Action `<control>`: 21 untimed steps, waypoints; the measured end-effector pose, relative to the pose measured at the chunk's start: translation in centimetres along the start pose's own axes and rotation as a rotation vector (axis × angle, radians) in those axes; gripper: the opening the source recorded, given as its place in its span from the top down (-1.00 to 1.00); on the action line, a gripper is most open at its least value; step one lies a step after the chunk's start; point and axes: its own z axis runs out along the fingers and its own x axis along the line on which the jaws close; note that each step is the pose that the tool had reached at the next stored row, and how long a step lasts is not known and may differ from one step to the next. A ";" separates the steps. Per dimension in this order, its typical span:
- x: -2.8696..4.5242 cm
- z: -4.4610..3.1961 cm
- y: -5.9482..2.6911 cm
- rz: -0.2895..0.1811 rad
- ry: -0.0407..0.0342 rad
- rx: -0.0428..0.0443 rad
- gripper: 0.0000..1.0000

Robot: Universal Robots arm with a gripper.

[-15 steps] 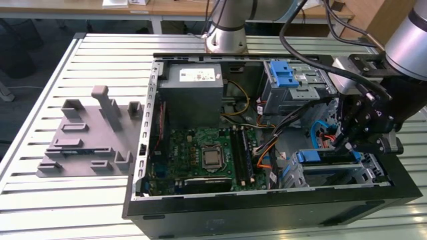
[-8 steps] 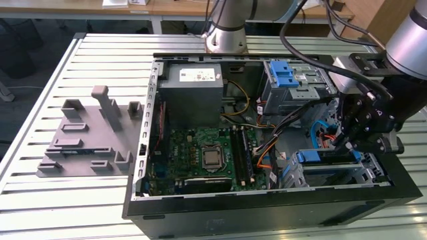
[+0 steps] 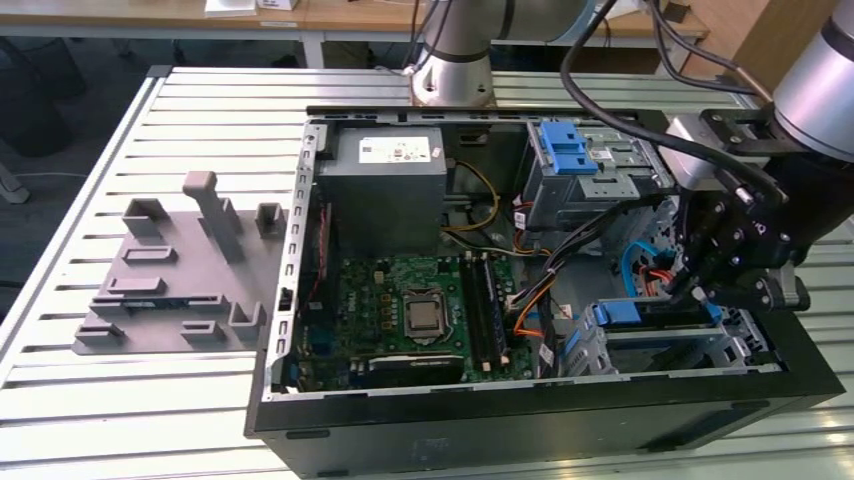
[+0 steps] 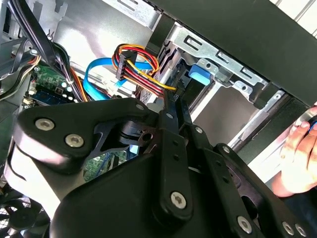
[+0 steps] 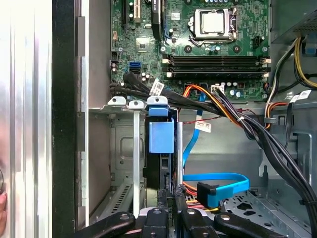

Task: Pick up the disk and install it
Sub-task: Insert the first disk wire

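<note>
Claw (image 5: 168,198) pressed together beside disk (image 5: 161,136) in bay; cables (image 5: 218,191) crowd alongside.

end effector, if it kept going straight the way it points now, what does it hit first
Most likely the disk standing on edge in the drive cage: the end effector points down at its end away from the large blue tab. Depth is unclear, so it may already be touching.

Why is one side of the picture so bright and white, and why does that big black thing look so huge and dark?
In the first wrist view, glare washes the slatted table nearly white. In the second wrist view, the gripper sits right at the camera, so it looms large and dark, while the computer case behind is brightly lit. The exterior view is evenly lit.
</note>
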 end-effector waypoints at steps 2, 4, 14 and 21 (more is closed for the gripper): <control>0.00 0.08 0.00 0.000 -0.0003 0.0000 0.66; 0.00 0.16 0.00 0.000 -0.0012 0.0000 0.66; -0.01 0.54 0.00 0.000 -0.0045 -0.0010 0.66; 0.00 0.04 0.00 0.000 -0.0050 -0.0010 0.51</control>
